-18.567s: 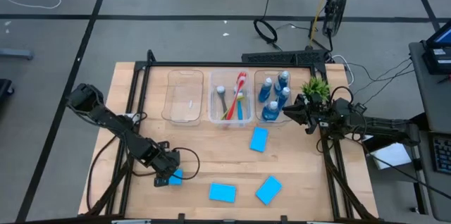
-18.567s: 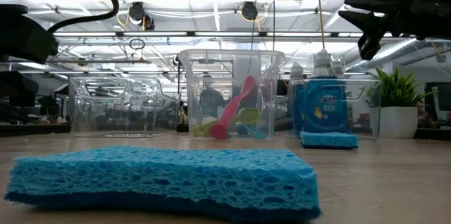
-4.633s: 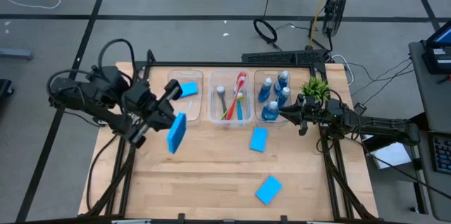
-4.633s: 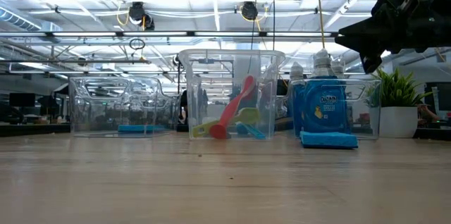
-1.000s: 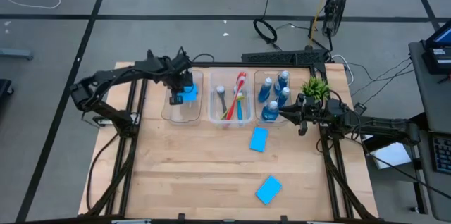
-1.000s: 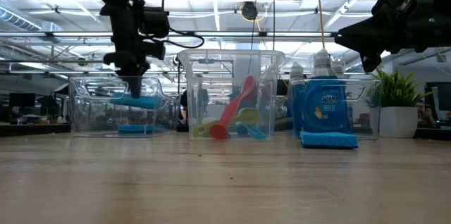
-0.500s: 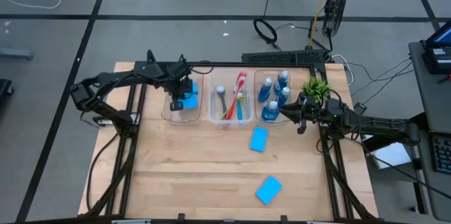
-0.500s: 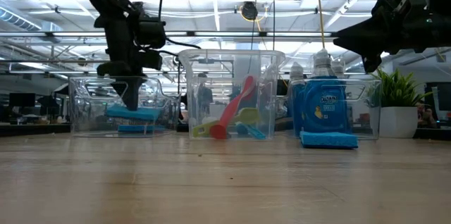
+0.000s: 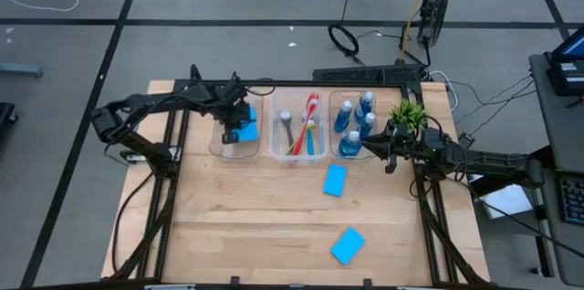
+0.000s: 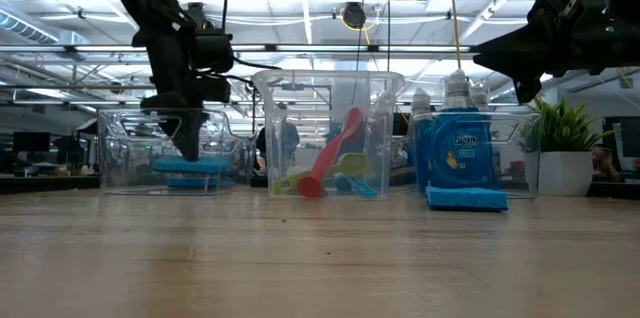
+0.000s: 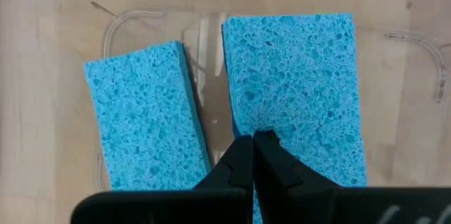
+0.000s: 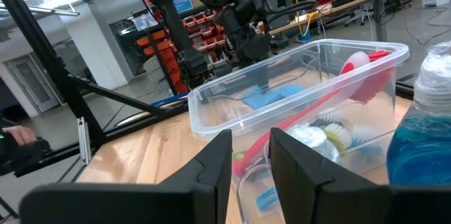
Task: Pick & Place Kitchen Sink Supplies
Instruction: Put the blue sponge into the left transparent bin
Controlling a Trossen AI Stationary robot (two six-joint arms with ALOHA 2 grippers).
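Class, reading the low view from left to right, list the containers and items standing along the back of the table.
Left bin with sponges → middle bin with brushes → right bin with blue bottles → potted plant.

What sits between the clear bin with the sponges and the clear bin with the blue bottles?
High view: a third clear plastic bin holding the long-handled brushes; nothing else.
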